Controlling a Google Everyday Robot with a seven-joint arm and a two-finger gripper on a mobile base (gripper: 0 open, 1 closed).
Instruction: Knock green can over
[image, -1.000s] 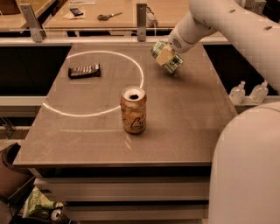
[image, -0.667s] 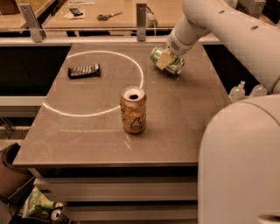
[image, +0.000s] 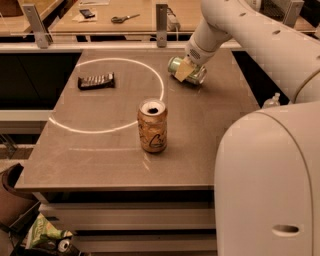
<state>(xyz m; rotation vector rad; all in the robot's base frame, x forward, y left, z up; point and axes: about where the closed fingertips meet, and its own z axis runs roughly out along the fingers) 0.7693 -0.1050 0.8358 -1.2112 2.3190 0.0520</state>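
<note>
Camera view: green can (image: 196, 76) lies on its side on the table (image: 215, 125), right under the gripper (image: 184, 71), so I'd call the knock-over essentially done, with only clearing the arm left. The gripper is pressed against the can's upper side with a pale pad across it, and it's clamped on the can. The arm (image: 240, 25) reaches in from the upper right, wrist angled down to the table's far edge; the upright orange-tan can (image: 152, 126) is well apart, nearer the camera than the gripper.
</note>
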